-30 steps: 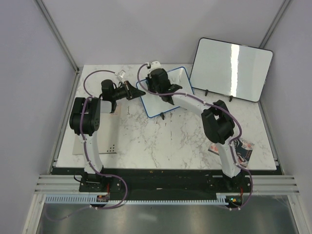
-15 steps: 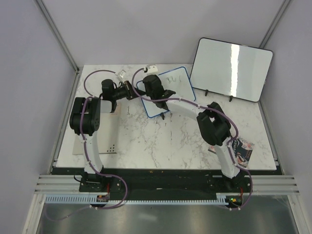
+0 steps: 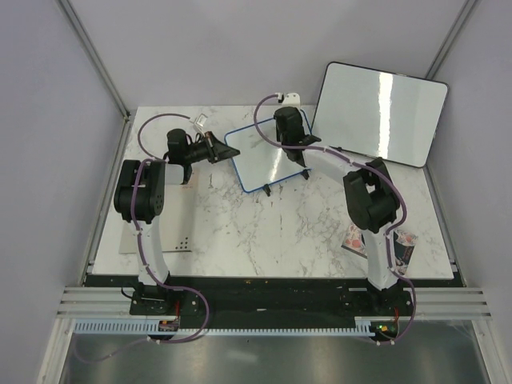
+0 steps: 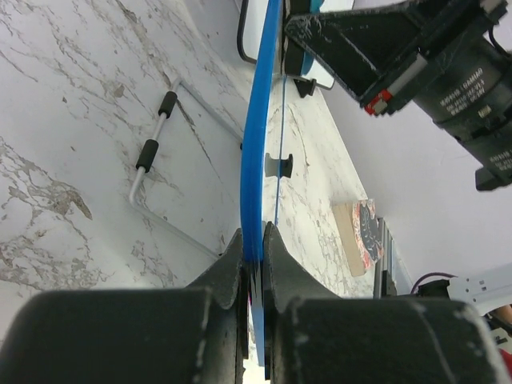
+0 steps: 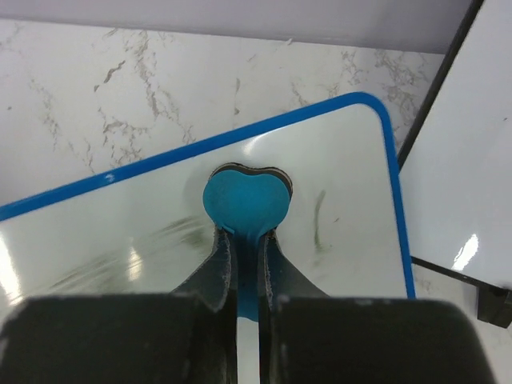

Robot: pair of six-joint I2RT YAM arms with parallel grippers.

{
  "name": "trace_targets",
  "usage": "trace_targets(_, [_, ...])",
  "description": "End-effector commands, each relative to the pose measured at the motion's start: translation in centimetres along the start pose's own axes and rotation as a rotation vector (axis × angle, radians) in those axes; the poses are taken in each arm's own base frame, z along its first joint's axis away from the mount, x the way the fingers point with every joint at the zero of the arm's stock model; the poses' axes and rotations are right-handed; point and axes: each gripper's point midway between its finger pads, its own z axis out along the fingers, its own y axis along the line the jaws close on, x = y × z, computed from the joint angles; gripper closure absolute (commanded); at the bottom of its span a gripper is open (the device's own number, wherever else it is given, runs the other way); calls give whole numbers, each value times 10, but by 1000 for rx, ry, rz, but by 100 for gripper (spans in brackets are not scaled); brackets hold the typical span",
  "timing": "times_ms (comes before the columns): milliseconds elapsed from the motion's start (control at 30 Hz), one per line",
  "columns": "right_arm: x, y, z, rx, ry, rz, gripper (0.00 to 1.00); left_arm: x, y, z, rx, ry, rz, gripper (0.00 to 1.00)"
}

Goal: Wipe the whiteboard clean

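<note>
Left gripper (image 4: 252, 240) pinches the whiteboard's (image 3: 258, 162) left frame edge to steady it, propped at the table's (image 3: 240, 232) far middle, while right gripper (image 5: 246, 236) clamps a blue eraser (image 5: 244, 200) flat against its face beside faint marks (image 5: 318, 220).

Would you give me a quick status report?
Left pincer shut on whiteboard. Right pincer shut on eraser, pressed to whiteboard. Faint smudge beside it. Nothing blocking.

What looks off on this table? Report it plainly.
The blue-framed whiteboard lies skewed to the edges of the table, its left frame edge pinched in the left claw. A faint dark smear shows just right of the blue heart-shaped eraser that the right claw holds on the board. Nothing looks spilled or broken.
</note>
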Motion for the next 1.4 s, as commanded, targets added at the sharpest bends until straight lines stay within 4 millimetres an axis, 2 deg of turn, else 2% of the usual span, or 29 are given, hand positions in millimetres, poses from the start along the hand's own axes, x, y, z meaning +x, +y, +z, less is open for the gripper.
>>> trace_targets(0, [120, 72, -37, -183, 282, -235, 100, 46, -28, 14, 142, 164, 124, 98])
trace_targets(33, [127, 94, -48, -234, 288, -249, 100, 47, -29, 15, 143, 165, 125, 98])
trace_targets(133, [139, 133, -65, -345, 308, -256, 100, 49, -29, 16, 144, 171, 123, 98])
trace_targets(233, [141, 145, -65, -361, 309, -272, 100, 51, -29, 17, 144, 176, 124, 98])
trace_targets(267, [134, 144, -61, -345, 293, -270, 100, 51, -28, 16, 141, 178, 124, 98])
trace_targets(333, [134, 129, -48, -291, 297, -277, 100, 51, -29, 17, 141, 180, 128, 98])
trace_targets(400, [124, 116, -35, -251, 288, -251, 100, 53, -29, 18, 138, 186, 130, 98])
trace_targets(433, [120, 94, -21, -212, 296, -219, 100, 52, -29, 18, 138, 185, 133, 98])
trace_targets(500, [113, 69, -5, -161, 297, -166, 100, 53, -29, 18, 138, 187, 130, 98])
trace_targets(533, [110, 42, 8, -113, 304, -140, 100, 52, -29, 17, 138, 186, 130, 98])
trace_targets(567, [108, 27, 14, -76, 304, -129, 100, 53, -29, 18, 139, 188, 129, 98])
trace_targets(600, [105, 1, 23, -25, 309, -106, 100, 53, -28, 18, 138, 187, 129, 98])
trace_targets(667, [108, -28, 29, 41, 321, -97, 100, 53, -29, 18, 139, 187, 130, 98])
trace_targets(700, [105, -48, 33, 83, 322, -81, 100, 53, -28, 18, 138, 187, 129, 98])
trace_targets(800, [115, -89, 34, 181, 347, -62, 100, 54, -28, 18, 138, 189, 126, 98])
trace_targets(900, [125, -110, 30, 227, 374, -29, 100, 53, -28, 18, 137, 188, 126, 98])
trace_targets(967, [136, -110, 25, 215, 400, -33, 100, 53, -27, 19, 135, 188, 127, 98])
trace_targets(1167, [146, -97, 7, 159, 446, 28, 100, 53, -27, 18, 134, 190, 127, 98])
trace_targets(1267, [150, -83, -1, 109, 468, 25, 100, 54, -27, 19, 133, 191, 126, 98])
trace_targets(1367, [153, -56, -9, 46, 470, -35, 100, 55, -27, 20, 136, 195, 125, 98])
